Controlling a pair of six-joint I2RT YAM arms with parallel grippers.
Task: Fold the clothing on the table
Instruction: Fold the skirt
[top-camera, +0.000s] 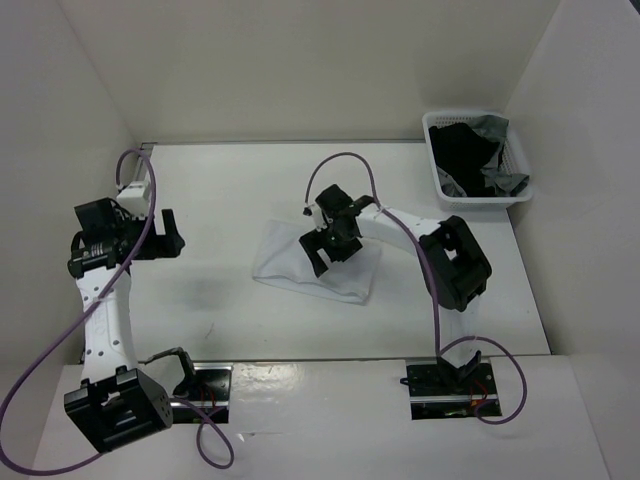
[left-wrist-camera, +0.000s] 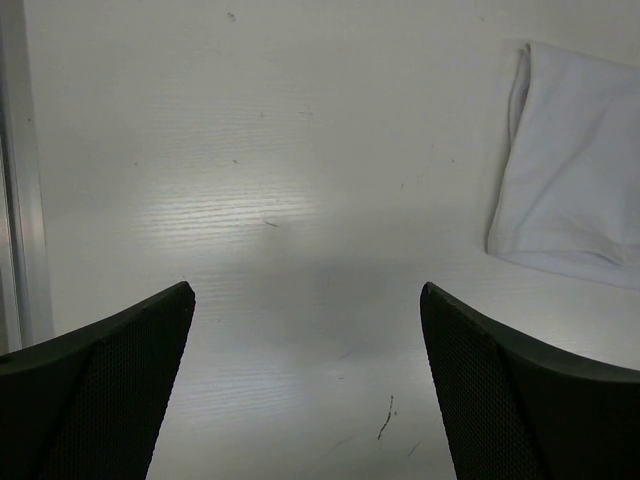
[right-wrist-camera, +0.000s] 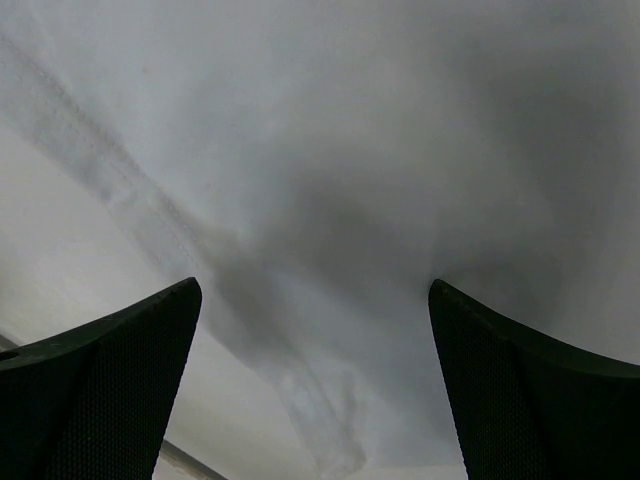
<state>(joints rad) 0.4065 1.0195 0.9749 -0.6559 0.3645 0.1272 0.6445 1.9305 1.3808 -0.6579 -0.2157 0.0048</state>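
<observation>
On the desk (top-camera: 200, 310), clothing (top-camera: 283, 262) lies directly under the right pincer (top-camera: 335, 254); left pincer (top-camera: 172, 232) well leftward; both spread apart.

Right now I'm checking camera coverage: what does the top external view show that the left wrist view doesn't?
Only the top external view: the right gripper open over the clothing, and the basket of dark garments in the far right corner. Only the left wrist view: the dimpled texture on its fingers and the clothing's layered edge up close. Both: the open left gripper, part of the clothing, and bare table.
</observation>
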